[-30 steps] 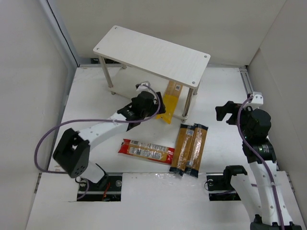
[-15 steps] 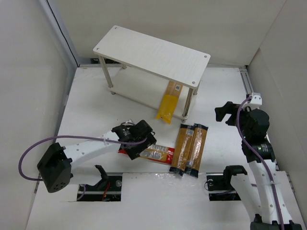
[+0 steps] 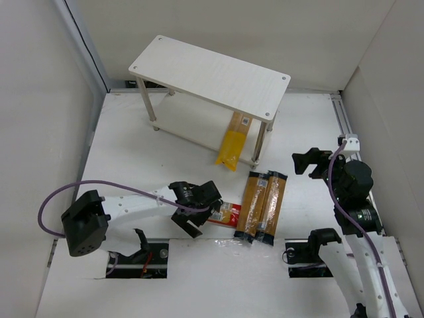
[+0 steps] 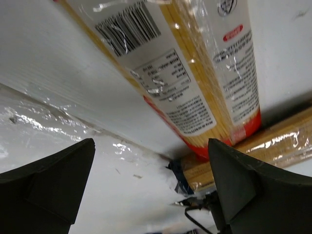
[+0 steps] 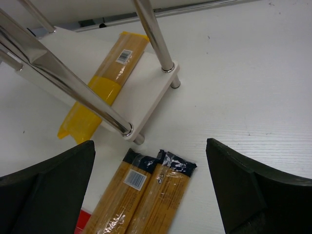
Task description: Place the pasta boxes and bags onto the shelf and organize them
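- Left tool (image 3: 197, 218), jaws wide and empty, has swung from the pale wooden two-tier shelf (image 3: 211, 73) to the tabletop's (image 3: 132, 146) near edge, over the red-and-orange flat pasta box (image 3: 228, 213). Only its wrist view shows the barcode (image 4: 127, 27).
- Bright yellow bag (image 3: 233, 142) lies on the shelf's lower board, at the right end.
- Right tool (image 3: 307, 161) hangs open near the right edge.

Bright, even light is falling from overhead, washing the white worktop (image 3: 126, 152) pale and laying only soft shadows under the shelf (image 3: 212, 76). Glare is streaking the red-and-orange packet (image 4: 195, 83), the shelf's metal legs (image 5: 73, 83) are glinting, and the fingers (image 4: 53, 180) of the left claw (image 4: 151, 163) are looming dark and soft-edged.
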`<state>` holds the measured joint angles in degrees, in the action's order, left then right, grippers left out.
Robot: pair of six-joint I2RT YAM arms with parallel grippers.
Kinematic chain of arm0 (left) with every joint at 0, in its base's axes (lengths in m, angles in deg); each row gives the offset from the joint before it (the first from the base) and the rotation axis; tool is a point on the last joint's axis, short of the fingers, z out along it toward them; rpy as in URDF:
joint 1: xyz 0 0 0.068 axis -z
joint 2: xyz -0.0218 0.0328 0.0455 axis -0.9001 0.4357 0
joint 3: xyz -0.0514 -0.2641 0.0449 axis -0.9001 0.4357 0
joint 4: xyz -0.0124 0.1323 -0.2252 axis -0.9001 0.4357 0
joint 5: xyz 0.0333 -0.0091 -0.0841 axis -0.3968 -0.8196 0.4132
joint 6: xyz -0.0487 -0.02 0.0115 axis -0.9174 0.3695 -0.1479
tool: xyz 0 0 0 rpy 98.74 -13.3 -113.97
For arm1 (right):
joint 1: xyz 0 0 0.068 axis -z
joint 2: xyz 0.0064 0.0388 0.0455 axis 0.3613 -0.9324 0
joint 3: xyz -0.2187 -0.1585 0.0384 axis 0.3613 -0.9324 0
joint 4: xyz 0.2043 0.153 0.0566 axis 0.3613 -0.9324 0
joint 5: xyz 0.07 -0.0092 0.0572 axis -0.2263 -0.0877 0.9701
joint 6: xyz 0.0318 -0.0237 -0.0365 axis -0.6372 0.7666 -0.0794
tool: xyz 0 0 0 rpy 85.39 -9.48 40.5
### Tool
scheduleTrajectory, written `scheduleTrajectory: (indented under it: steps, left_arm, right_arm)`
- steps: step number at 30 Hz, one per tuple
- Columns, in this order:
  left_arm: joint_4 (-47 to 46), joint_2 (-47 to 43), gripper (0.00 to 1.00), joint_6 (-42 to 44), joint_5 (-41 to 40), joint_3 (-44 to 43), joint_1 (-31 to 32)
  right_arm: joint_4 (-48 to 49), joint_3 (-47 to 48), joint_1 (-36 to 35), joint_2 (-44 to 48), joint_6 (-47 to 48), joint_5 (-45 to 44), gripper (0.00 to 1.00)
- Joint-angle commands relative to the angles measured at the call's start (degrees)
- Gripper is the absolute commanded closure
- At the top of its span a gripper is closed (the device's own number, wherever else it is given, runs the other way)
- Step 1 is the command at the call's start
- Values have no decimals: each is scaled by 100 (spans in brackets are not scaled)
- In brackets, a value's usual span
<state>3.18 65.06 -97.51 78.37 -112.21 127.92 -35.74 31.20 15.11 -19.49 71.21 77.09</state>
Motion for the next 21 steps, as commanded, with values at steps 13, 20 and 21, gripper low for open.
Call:
scheduleTrajectory:
  steps: [13,20,21]
  left_arm:
    - [115,231,0,-3135,-1389,168,-249]
    - [-281,530,0,-3197,-1705,168,-556]
    - [-420,679,0,-3196,-1705,168,-556]
  right_arm:
    - [298,85,-114,26,-46,-116,0]
    - [298,85,-114,79,-46,-56,0]
    - [298,85,-114,18,-46,-55,0]
